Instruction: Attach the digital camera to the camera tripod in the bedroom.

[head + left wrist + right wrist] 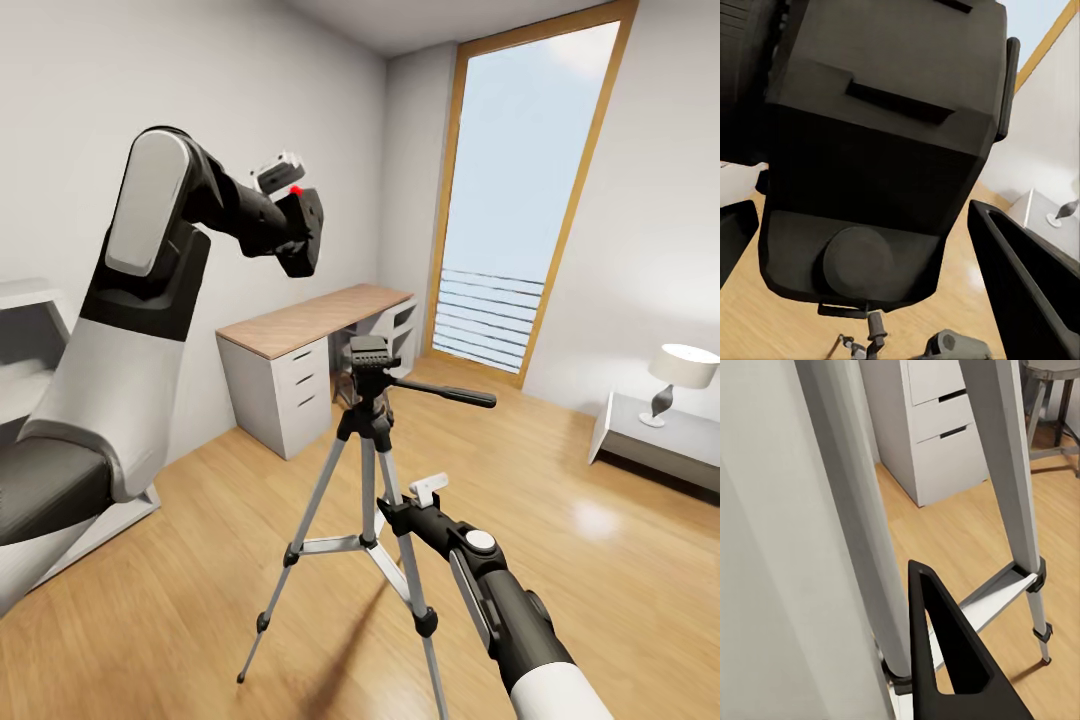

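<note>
Camera tripod (372, 470): stands upright on the light wooden floor (200, 560), its three silver-grey legs spread, its black head up and the long pan handle reaching out to one side. It is the landmark for the lines below.

Digital camera (300, 230): raised well above the tripod's head and off to the side of the robot's left arm, apart from the tripod. A red dot shows on its top. In the left wrist view the dark body (881, 150) sits between the two fingers, with the tripod's head small beneath it.

Left gripper (290, 225): clenched around the digital camera, a finger (1027, 285) on each flank of the body.

Right gripper (400, 515): down at the tripod's legs, right against one of them below the head. The right wrist view shows one black finger (949, 652) beside a silver leg (855, 510); whether it grips the leg cannot be told.

Desk (310, 350): wooden-topped with white drawers, behind the tripod against the wall.

Window (520, 190): tall and wood-framed, beyond the tripod.

Table lamp (678, 378): on a low white stand, well away from the tripod on the pan handle's side.
</note>
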